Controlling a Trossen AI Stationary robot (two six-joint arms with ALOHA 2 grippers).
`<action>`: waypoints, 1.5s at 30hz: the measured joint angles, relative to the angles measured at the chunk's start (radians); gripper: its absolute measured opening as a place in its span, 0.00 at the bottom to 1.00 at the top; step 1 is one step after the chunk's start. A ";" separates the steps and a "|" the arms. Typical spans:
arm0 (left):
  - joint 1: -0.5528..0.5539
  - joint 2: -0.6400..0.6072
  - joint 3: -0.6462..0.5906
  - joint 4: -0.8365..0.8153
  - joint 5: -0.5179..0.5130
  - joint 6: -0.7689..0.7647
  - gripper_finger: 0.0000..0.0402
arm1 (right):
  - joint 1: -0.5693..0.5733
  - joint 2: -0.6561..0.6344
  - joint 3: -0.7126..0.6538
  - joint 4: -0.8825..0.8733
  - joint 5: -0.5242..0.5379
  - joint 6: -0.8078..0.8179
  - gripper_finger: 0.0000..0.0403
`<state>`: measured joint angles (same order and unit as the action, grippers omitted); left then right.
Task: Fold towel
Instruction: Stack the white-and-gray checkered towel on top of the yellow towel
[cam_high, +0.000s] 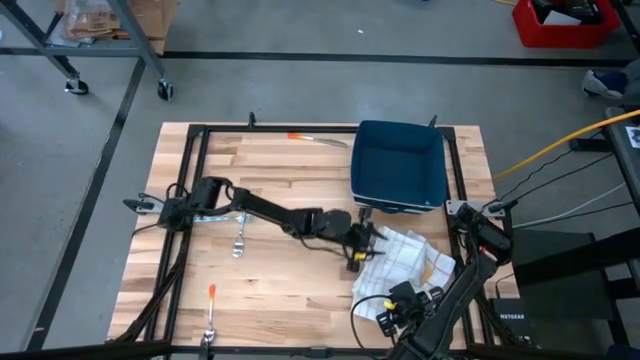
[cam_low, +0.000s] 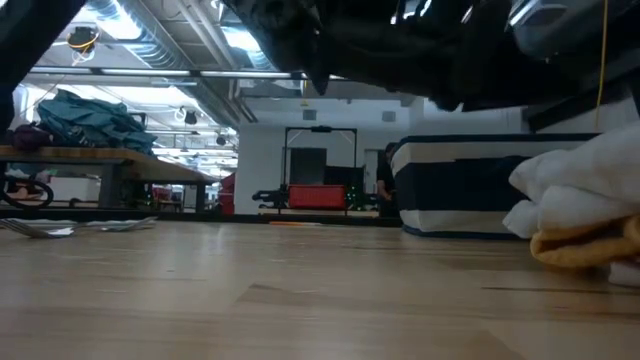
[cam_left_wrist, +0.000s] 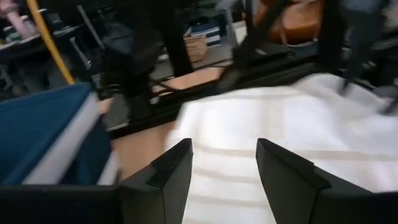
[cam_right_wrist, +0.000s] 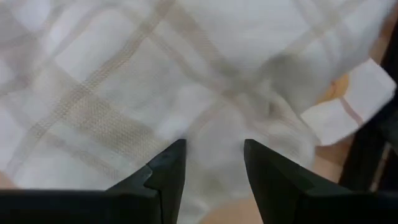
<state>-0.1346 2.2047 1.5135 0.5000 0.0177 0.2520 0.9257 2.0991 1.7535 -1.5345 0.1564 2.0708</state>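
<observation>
A white checked towel (cam_high: 412, 258) is seen lying crumpled on the wooden table (cam_high: 270, 290), near a blue bin (cam_high: 398, 165). The left gripper (cam_left_wrist: 222, 168) is held at the towel's edge with its jaws parted, and the cloth is seen just ahead of and between them, not pinched. The right gripper (cam_right_wrist: 213, 163) is poised close above the towel, jaws likewise parted with nothing clamped; woven stripes are seen directly beyond its fingers (cam_right_wrist: 166, 171)

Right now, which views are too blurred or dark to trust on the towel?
Low view: arms overhead are black silhouettes, towel soft at the frame's edge. Left wrist view: towel washed out white, smeared. Right wrist view: weave readable. High view: evenly lit.
</observation>
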 joint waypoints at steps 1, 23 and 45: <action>0.014 0.000 0.000 0.002 0.009 -0.010 0.42 | 0.002 0.000 -0.011 0.012 0.006 0.000 0.41; 0.042 0.036 0.000 0.011 0.088 -0.139 0.42 | 0.010 -0.003 -0.136 0.179 0.021 0.084 0.41; -0.059 -0.274 0.002 -0.548 0.095 -0.133 0.42 | 0.010 -0.024 -0.073 -0.036 -0.059 0.125 0.41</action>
<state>-0.1937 1.9306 1.5150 -0.0481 0.1131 0.1195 0.9356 2.0747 1.6801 -1.5707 0.0974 2.1963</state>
